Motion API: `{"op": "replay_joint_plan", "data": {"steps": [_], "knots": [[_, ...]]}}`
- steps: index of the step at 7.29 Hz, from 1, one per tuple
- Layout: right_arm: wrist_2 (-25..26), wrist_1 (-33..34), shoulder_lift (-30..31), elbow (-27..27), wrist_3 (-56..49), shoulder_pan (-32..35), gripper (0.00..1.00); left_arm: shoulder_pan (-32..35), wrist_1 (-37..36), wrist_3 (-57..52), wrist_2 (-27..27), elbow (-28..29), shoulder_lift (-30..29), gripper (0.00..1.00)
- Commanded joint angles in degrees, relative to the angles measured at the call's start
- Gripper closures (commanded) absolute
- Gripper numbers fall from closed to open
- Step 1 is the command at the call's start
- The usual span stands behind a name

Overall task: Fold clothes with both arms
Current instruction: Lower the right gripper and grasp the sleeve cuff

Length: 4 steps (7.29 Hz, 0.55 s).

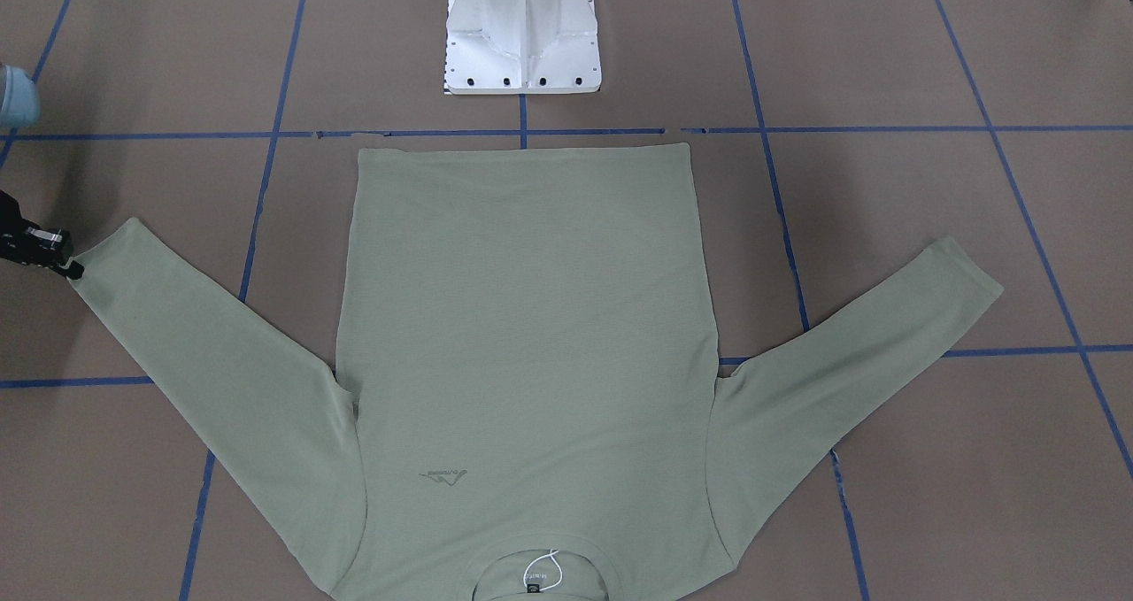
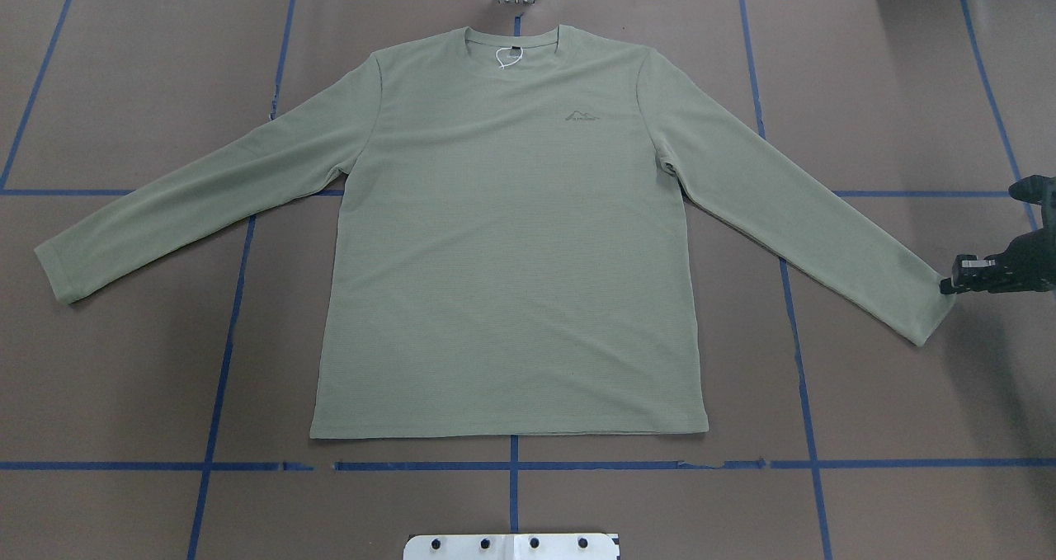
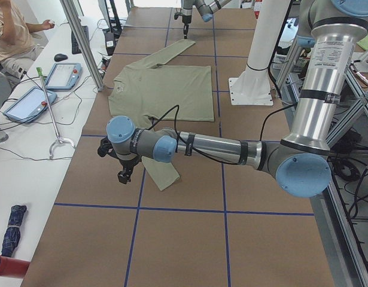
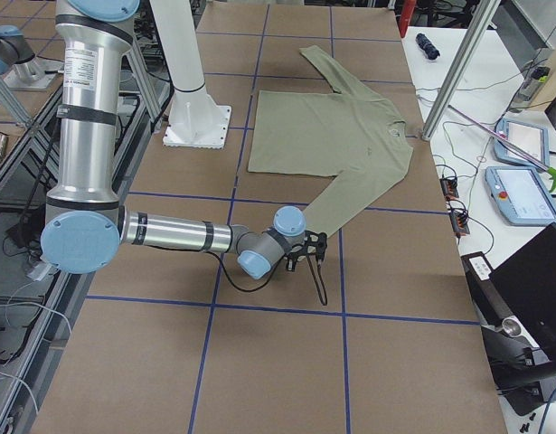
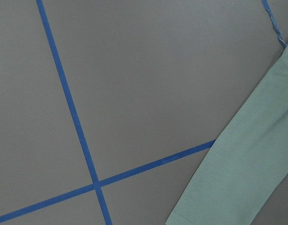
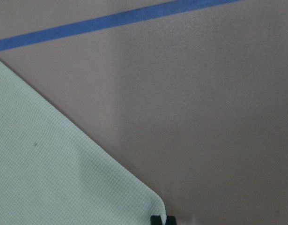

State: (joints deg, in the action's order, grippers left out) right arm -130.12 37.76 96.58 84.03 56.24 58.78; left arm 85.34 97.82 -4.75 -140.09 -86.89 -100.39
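Closest to the robot, the white base (image 2: pixel 511 546), bolted onto the brown table (image 2: pixel 124 378). Just past a blue tape line (image 2: pixel 660 465), the bottom edge (image 2: pixel 511 435) of the green shirt (image 2: pixel 511 238). Lies flat and smooth in the middle of the table, front up, most likely for neat, even folds. Both long sleeves spread wide, away from the body, easy to reach from each side.

Out at the end of the right sleeve (image 2: pixel 808 214), the right gripper (image 2: pixel 949 286). Sits low by the table, right at the corner of the right cuff (image 2: pixel 928 308), probably to pick that sleeve up and bring it across. Black fingertips (image 6: pixel 156 218) just at the cuff's round corner. Pinching the cloth, not only resting beside it. Cuff flat, not lifted.

On the other side, the left gripper (image 3: pixel 124 174), seen only from the side. Hangs near the left cuff (image 2: pixel 58 275), a little off from it, likely to match the other arm. Cannot tell if spread or squeezed.

Farthest off, the small dark logo (image 2: pixel 582 116), then the round neck (image 2: pixel 536 39) with its black label (image 2: pixel 512 49) and white string loop (image 2: pixel 505 59), pointing away from the robot.
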Motion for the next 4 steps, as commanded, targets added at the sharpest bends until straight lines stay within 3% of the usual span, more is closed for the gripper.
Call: {"op": "replay_joint_plan", "data": {"steps": [1,2,4], "knots": [[-0.31,0.2,0.18,2.61,0.01,0.19,1.0,0.0,0.0,0.0,-0.01,-0.12,0.02,0.0],[-0.66,1.33,0.01,6.11,1.06,0.11,1.0,0.0,0.0,0.09,-0.62,-0.21,0.02,0.0],[-2.16,11.39,-6.62,12.88,7.62,0.2,1.0,0.0,0.43,0.09,-0.98,-0.83,-0.07,0.0]]}}
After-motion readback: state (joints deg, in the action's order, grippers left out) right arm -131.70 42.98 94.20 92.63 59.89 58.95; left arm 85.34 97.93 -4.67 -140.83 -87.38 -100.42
